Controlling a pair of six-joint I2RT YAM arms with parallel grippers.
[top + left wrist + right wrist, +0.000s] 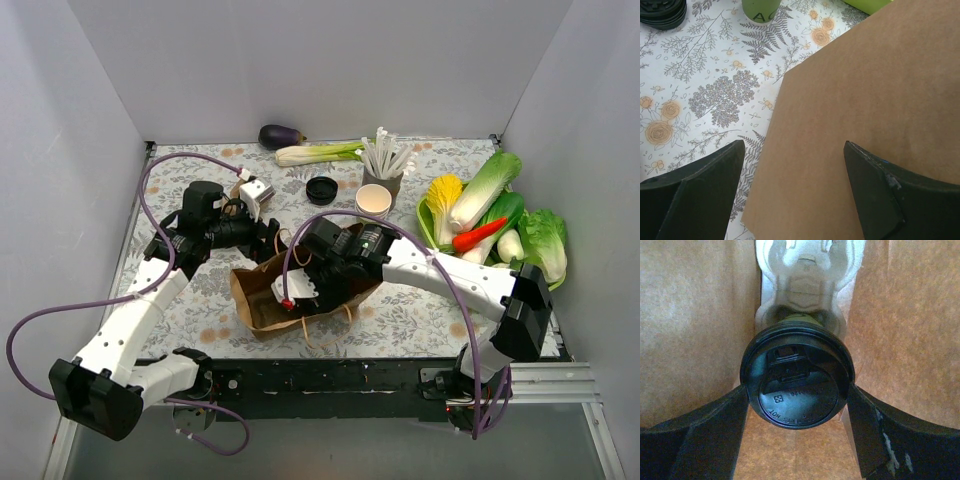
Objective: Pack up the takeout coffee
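Observation:
The takeout coffee (pixel 797 387) shows in the right wrist view, its round black lid facing the camera and a little green cup wall behind it. It is inside the brown paper bag (pixel 262 300), which stands upright. My right gripper (pixel 797 395) reaches into the bag, with a finger touching each side of the lid. A white moulded carrier (pixel 805 275) lies deeper in the bag. In the top view the coffee is hidden by my right gripper (pixel 303 283) and the bag. My left gripper (pixel 795 150) is open and empty, over the bag's outer wall (pixel 865 100) at its far left edge (pixel 268 240).
A lidless cup (pixel 373 200), a loose black lid (pixel 321 189) and a cup of straws (pixel 384 160) stand behind the bag. An eggplant (pixel 281 136) and a leek (pixel 320 153) lie at the back. A green bowl of vegetables (pixel 490 215) sits at the right.

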